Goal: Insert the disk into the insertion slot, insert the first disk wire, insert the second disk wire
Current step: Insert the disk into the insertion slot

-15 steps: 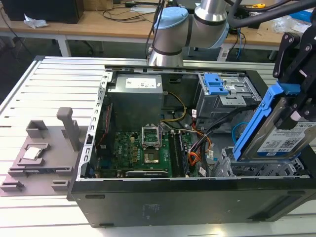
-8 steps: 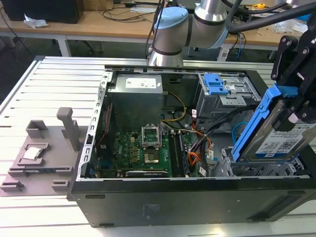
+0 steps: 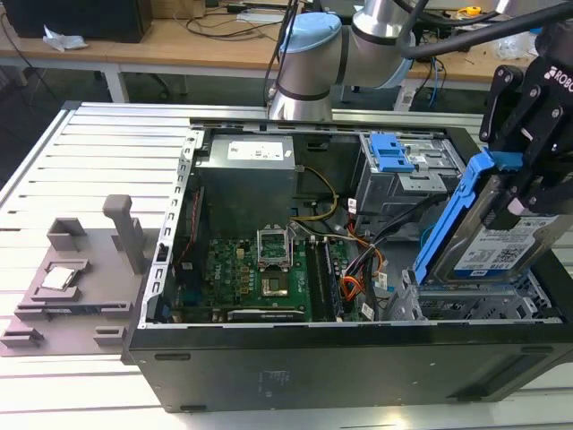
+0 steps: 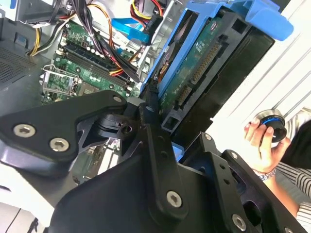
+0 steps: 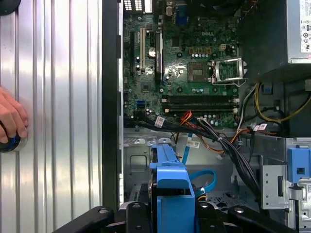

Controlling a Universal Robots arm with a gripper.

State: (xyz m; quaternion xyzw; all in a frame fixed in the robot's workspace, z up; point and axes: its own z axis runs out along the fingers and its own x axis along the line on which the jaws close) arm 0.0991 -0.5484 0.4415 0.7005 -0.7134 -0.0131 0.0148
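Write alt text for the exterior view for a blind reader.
The gripper holds the blue-framed disk tilted over the insertion slot at the exterior view's right end of an open computer case. The motherboard lies mid-case; a grey fixture sits on the table at the exterior view's left.

On the slatted table (image 3: 89,143), an open computer case (image 3: 269,376) lying on its side, with a fixture block (image 3: 81,278) just beside it on the exterior view's left. Inside the case, motherboard (image 3: 260,269) in the near middle, power supply (image 3: 246,161) behind it at the far wall, a taller drive cage (image 3: 403,170) far on the exterior view's right. Near on that same side, the insertion slot (image 3: 466,305); over it, tilted, the disk (image 3: 492,251), lower end at the slot's mouth, upper end between the fingers of the gripper (image 3: 524,184). Beyond the case, the arm's base (image 3: 304,81), then a workbench (image 3: 179,40). On the table outside the case, a person's hand (image 5: 9,121).
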